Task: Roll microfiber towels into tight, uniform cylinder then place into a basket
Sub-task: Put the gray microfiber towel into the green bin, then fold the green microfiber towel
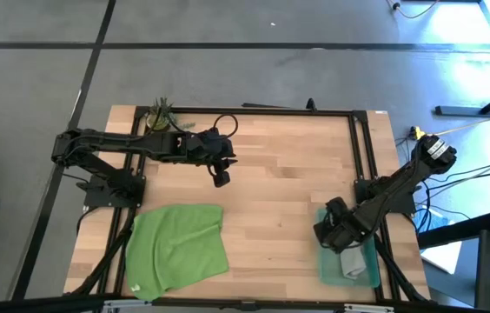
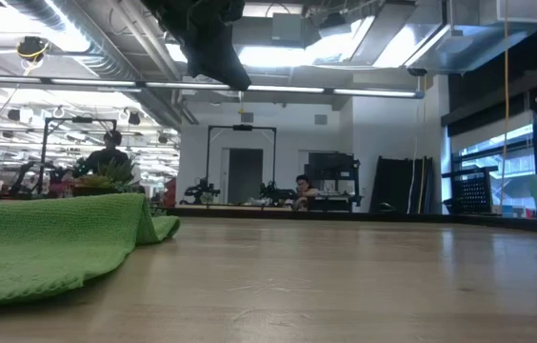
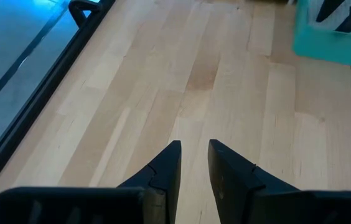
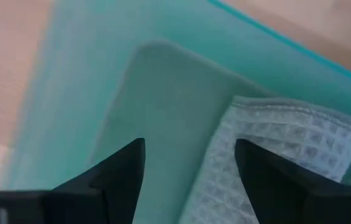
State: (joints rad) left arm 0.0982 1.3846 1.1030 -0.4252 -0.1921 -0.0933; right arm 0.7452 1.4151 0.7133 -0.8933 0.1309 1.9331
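On the desk in the high view, the green towel lies flat near the front left corner, while the right hand hangs over the teal basket at the front right, the grey towel lying inside; the left hand hovers mid-desk, well apart from both. In the low view, the green towel spreads at left. In the left wrist view, the fingers stand narrowly apart, empty. In the right wrist view, the fingers gape wide above the grey towel.
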